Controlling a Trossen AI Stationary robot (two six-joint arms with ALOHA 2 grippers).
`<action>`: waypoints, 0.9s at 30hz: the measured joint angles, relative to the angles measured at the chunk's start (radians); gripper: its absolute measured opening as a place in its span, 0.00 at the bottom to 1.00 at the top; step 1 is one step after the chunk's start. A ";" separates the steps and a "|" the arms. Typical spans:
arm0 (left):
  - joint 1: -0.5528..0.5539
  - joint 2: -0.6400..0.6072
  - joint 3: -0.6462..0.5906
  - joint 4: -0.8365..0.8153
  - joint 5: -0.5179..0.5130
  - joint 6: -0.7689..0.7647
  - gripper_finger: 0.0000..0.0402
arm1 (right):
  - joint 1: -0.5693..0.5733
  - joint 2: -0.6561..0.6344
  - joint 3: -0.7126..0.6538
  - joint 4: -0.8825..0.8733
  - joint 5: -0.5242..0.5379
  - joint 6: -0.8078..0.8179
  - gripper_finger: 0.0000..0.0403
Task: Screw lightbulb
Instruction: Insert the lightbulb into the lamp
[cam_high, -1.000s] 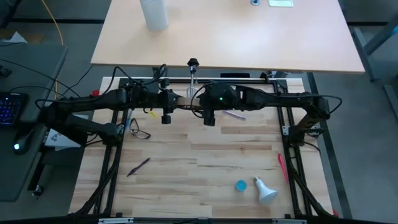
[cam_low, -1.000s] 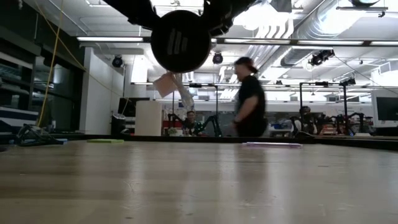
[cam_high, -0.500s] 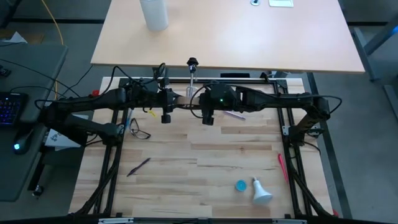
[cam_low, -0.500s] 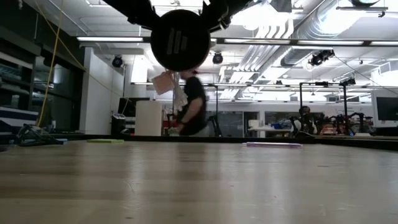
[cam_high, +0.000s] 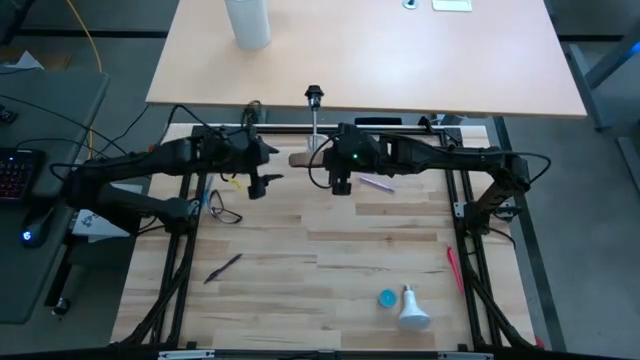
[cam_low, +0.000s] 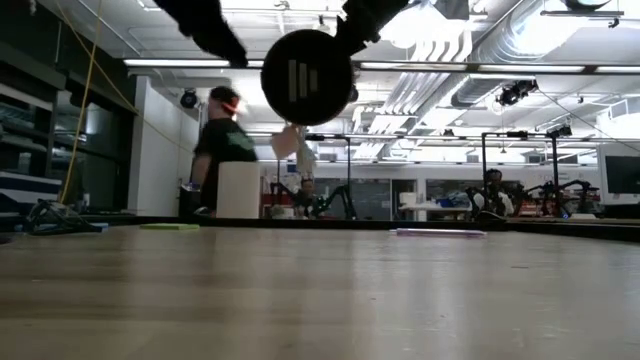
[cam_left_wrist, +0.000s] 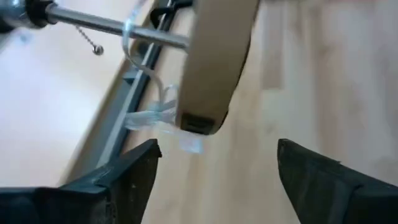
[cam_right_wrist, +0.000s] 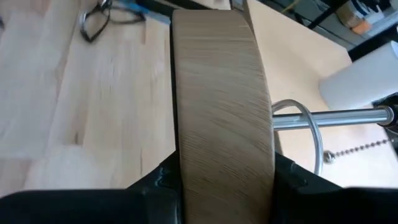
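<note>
Your right gripper (cam_high: 340, 186) sits near the middle of the worktop's (cam_high: 300, 260) far edge, and its jaws are closed partway onto the rim of a round wooden disc (cam_right_wrist: 221, 112). In the right wrist view you can see both fingers (cam_right_wrist: 158, 186) pressed against the disc's two flat faces, with a metal rod (cam_right_wrist: 329, 117) and its bead chain (cam_right_wrist: 348, 151) standing out of the disc.

Your left gripper (cam_high: 258, 183) is just beside it, toward the left, also by the far edge. Its jaws are spread wide and hold nothing; in the left wrist view the disc (cam_left_wrist: 217, 62) lies ahead of the fingers (cam_left_wrist: 124, 177), apart from them.

The lightbulb (cam_high: 412, 309) lies on its side near the worktop's near edge, toward the right corner, well apart from both grippers. A small blue cap (cam_high: 386, 298) lies just beside its narrow end.
</note>
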 joint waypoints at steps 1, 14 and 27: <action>0.013 -0.001 0.025 -0.010 0.043 -0.073 0.78 | 0.001 0.000 0.000 0.002 -0.001 -0.024 0.29; 0.281 0.045 0.107 -0.050 0.692 -1.162 0.79 | 0.036 0.005 -0.002 0.030 0.227 -0.272 0.29; 0.183 0.072 0.107 0.024 0.303 -1.593 0.79 | 0.071 0.079 -0.004 0.187 0.425 -0.408 0.29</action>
